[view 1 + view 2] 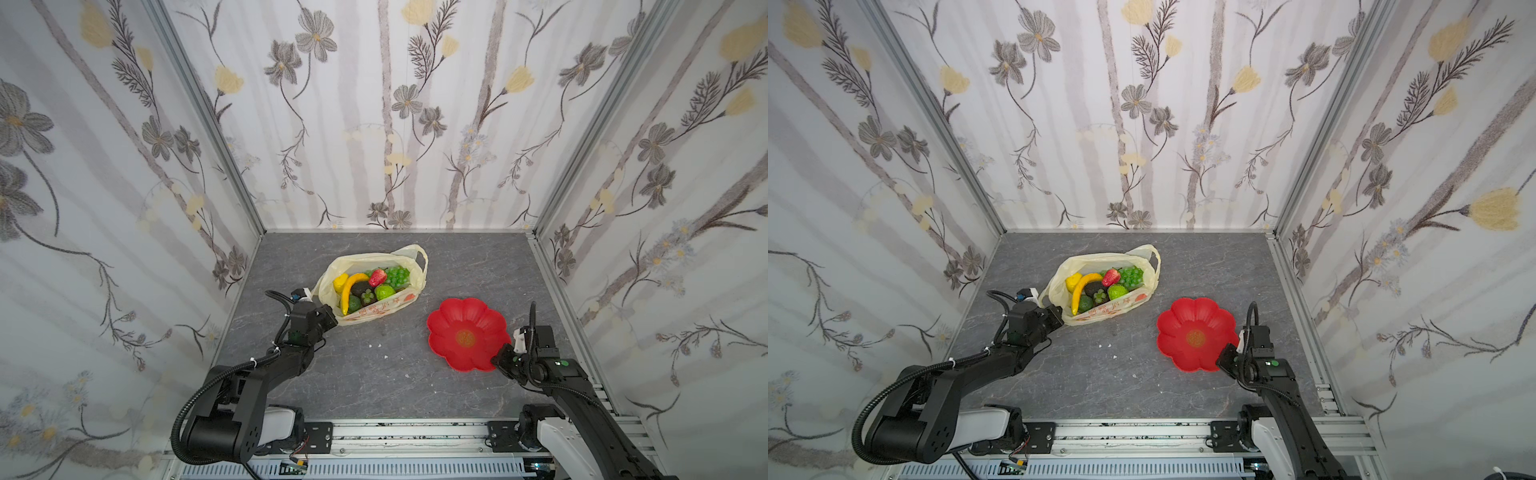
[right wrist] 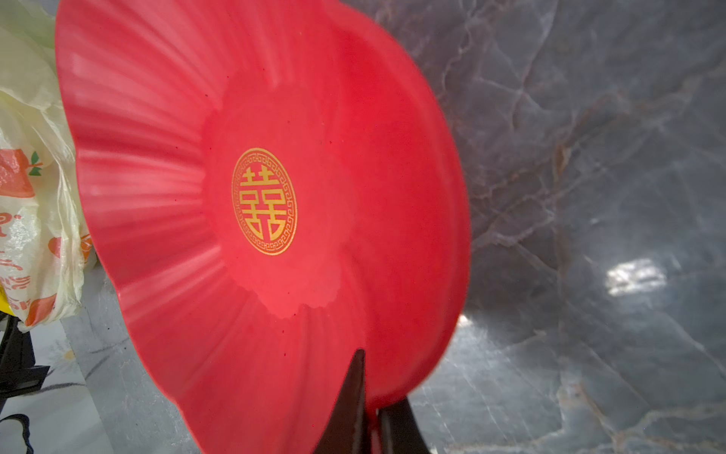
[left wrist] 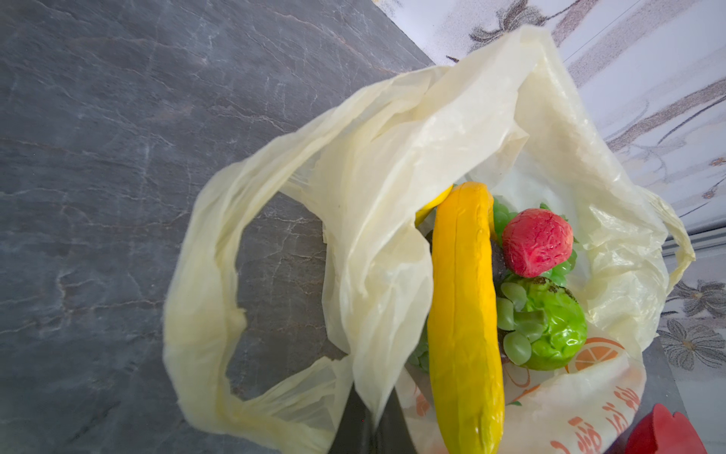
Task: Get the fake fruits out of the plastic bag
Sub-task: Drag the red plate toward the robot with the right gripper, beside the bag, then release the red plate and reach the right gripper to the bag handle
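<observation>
The pale-yellow plastic bag [image 1: 376, 312] [image 1: 1105, 309] lies left of centre with its mouth open. Inside it lie the fake fruits: a banana [image 1: 351, 286] [image 3: 463, 314], a strawberry [image 1: 377, 277] [image 3: 536, 241], green grapes [image 1: 398, 276], a bumpy green custard apple [image 1: 385, 292] [image 3: 558, 326], a dark mangosteen [image 1: 367, 296] and an avocado [image 1: 354, 304]. My left gripper [image 1: 331, 321] [image 1: 1059, 314] [image 3: 373, 408] is shut on the bag's near-left rim, beside a loop handle. My right gripper [image 1: 500, 355] [image 1: 1225, 355] [image 2: 375, 393] is shut on the near rim of the red flower-shaped plate [image 1: 453, 320] [image 2: 275, 118].
The plate holds nothing and its left edge is close to the bag [image 2: 31, 196]. A few white crumbs [image 1: 376, 345] lie on the grey stone tabletop between the arms. Flowered walls close in three sides; an aluminium rail [image 1: 415, 432] runs along the front.
</observation>
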{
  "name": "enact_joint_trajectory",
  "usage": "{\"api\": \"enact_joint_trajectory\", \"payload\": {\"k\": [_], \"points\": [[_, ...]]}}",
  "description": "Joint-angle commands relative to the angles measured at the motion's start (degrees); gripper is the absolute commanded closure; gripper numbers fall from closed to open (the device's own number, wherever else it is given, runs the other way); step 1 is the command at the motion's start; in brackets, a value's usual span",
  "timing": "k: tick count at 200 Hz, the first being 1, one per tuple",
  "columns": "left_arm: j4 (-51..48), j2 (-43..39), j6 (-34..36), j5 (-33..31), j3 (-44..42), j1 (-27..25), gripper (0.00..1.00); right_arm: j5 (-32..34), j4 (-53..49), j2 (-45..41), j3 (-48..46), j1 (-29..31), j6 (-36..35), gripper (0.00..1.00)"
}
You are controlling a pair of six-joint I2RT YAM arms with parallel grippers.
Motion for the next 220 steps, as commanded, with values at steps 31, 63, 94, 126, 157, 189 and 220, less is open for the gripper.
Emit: {"api": "enact_joint_trajectory", "payload": {"k": [31, 63, 94, 126, 157, 189, 220], "points": [[0.4, 0.3, 0.3, -1.0, 0.2, 0.1, 1.00, 3.2, -10.5, -7.3, -0.3, 1.5, 2.2, 0.90], [0.4, 0.2, 0.5, -1.2, 0.1, 0.1, 1.00, 2.9, -11.3, -7.6, -0.9, 3.6, 3.3, 0.90], [0.3, 0.1, 0.3, -1.5, 0.1, 0.1, 1.00, 3.9, -11.3, -7.3, -0.5, 5.1, 4.5, 0.84], [0.3, 0.2, 0.4, -1.6, 0.1, 0.1, 1.00, 5.5, -11.5, -7.9, 0.7, 5.8, 5.6, 0.60], [0.3, 0.3, 0.3, -1.6, 0.1, 0.1, 1.00, 9.7, -12.8, -8.4, 4.4, 6.7, 7.9, 0.34], [0.4, 0.3, 0.4, -1.4, 0.2, 0.1, 1.00, 14.9, -10.7, -8.0, 10.1, 8.9, 11.1, 0.26], [0.3, 0.7, 0.5, -1.0, 0.5, 0.1, 1.00, 27.2, -8.6, -0.8, 21.2, 15.6, 10.0, 0.21]]}}
